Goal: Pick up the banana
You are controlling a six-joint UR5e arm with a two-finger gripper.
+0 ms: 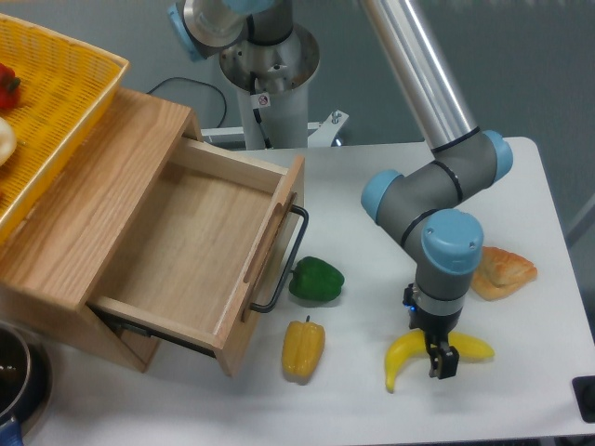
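One finger of the gripper (439, 358) shows dark in front of the banana (411, 356), which lies on the table (372, 409) at the near edge; the other finger is hidden, so I cannot tell whether the jaws are closed on it. By my judgement the approach is still under way, and the grasp and lift remain. Just left sit a yellow pepper (303, 348) and a green pepper (316, 280). Farther back, the wooden drawer (200, 246) stands open with nothing visible inside.
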